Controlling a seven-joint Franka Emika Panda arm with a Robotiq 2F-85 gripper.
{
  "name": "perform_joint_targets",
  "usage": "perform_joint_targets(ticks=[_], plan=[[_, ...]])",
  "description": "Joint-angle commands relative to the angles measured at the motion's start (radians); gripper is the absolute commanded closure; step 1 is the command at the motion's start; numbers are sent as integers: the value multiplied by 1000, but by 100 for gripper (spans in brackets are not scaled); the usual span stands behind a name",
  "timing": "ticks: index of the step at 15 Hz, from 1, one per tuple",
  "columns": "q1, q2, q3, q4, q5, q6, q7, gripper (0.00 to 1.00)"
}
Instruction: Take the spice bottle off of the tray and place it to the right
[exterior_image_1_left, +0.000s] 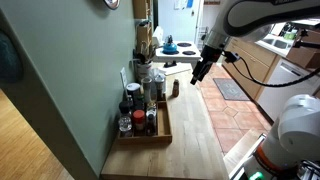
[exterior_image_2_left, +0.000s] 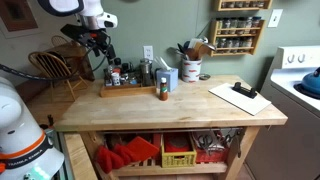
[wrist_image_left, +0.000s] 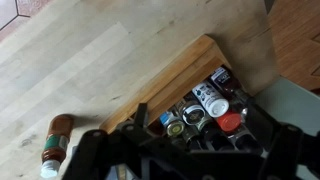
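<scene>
The spice bottle (exterior_image_1_left: 174, 88) is standing upright on the wooden table (exterior_image_1_left: 195, 130), off the tray (exterior_image_1_left: 146, 138) and just beside its short end. In an exterior view it is sitting in front of the tray's end, near a blue-and-white container (exterior_image_2_left: 168, 78); I can't tell whether the two are touching.

Your gripper (exterior_image_1_left: 199, 74) is hanging above the table toward the tray's other end, apart from the bottle and apparently carrying nothing. It's small and dark in both exterior views, so I can't tell how wide the jaws are standing.

In the wrist view the gripper is filling the bottom edge as a dark, blurred mass w/ the fingertips pointing up. The bottle (wrist_image_left: 55, 140) is showing bottom left, uncropped, label unreadable. Only one corner of the tray (wrist_image_left: 185, 65) is showing, w/ several jars (wrist_image_left: 207, 98) packed inside, and the gripper body is hiding the rest.
</scene>
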Motion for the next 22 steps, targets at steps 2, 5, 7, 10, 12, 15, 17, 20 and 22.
perform_joint_targets(ticks=[2,5,7,10,12,15,17,20,22], plan=[[-15,2,11,3,9,-6,-8,0],[-15,2,11,3,9,-6,-8,0],[-15,2,11,3,9,-6,-8,0],[-15,2,11,3,9,-6,-8,0],[-18,26,22,34,3,-15,11,0],[-13,110,56,136,-4,-37,48,0],[-11,181,88,219,-9,-57,83,0],[-21,300,152,332,-34,-60,153,0],[-37,380,196,396,-60,-58,233,0]])
